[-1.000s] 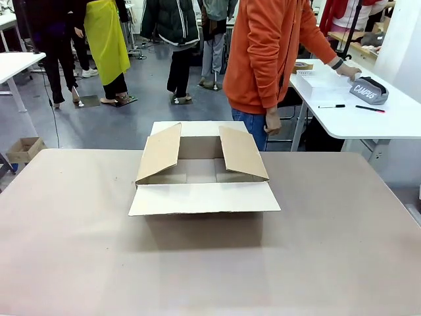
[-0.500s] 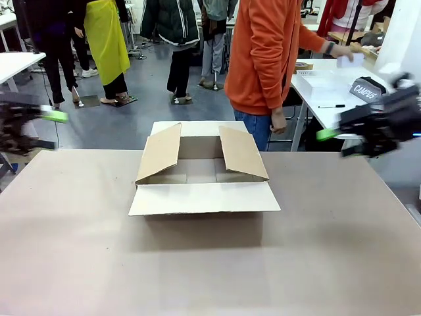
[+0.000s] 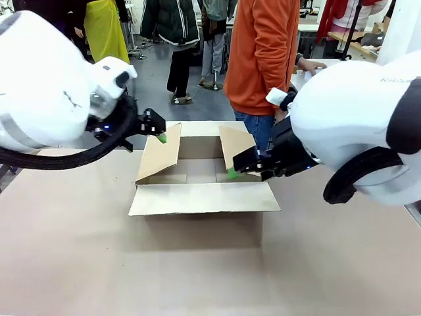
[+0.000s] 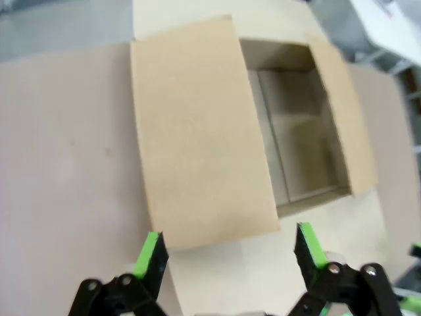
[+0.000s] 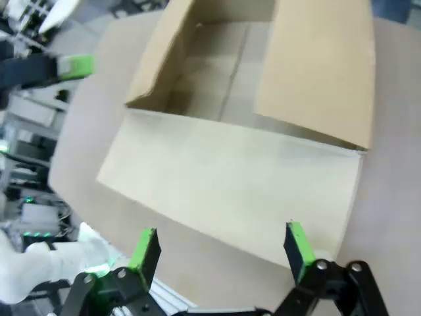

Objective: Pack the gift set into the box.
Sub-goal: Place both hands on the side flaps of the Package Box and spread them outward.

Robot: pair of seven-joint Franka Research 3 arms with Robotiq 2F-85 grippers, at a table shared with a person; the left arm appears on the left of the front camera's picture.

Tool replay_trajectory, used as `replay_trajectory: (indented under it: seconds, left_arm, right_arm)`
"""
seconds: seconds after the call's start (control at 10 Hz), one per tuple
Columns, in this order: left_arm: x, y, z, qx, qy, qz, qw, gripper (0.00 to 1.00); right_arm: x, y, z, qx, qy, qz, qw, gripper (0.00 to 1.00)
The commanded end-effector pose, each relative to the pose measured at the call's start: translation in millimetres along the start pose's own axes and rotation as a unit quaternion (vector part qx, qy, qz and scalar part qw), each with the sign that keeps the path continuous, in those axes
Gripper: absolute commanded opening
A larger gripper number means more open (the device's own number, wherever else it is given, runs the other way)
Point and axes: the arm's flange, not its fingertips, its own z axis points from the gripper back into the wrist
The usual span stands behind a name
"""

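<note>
Table: a wide brown tabletop (image 3: pixel 79 263) runs from the near edge to the far side, carrying the carton at its middle.
Box: the shallow brown cardboard box (image 3: pixel 204 197) sits at the table's centre with all four flaps open. Its near flap lies flat toward the robot, its far flap lies flat the other way, and the left and right flaps lean inward over the brown floor.
Right gripper: the right gripper (image 3: pixel 240 168) hangs at the near lower edge of the right flap; whether it touches cannot be told. In its own wrist view (image 5: pixel 220 235) the green-padded fingers stand wide apart above the near flap (image 5: pixel 230 178), holding nothing.
Left gripper: the left gripper (image 3: pixel 158 131) sits at the outer face of the left flap, close to its top corner. Its wrist view (image 4: pixel 228 238) shows the fingers spread wide over that flap (image 4: pixel 197 131), with nothing between them.
Person: a person in an orange top (image 3: pixel 263 52) stands just beyond the table's far edge, turned right, one hand (image 3: pixel 309 64) reaching to a white side table.
Background: clothed mannequins stand farther off on the grey floor.
</note>
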Motion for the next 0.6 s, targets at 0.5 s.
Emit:
replay_trajectory:
  seconds: [0.5]
  left_arm:
    - [4,-9,-5,0.014,0.006,-0.003,1.000,1.00]
  right_arm:
    - [7,-14,4,-0.015,0.003,-0.011,1.000,1.00]
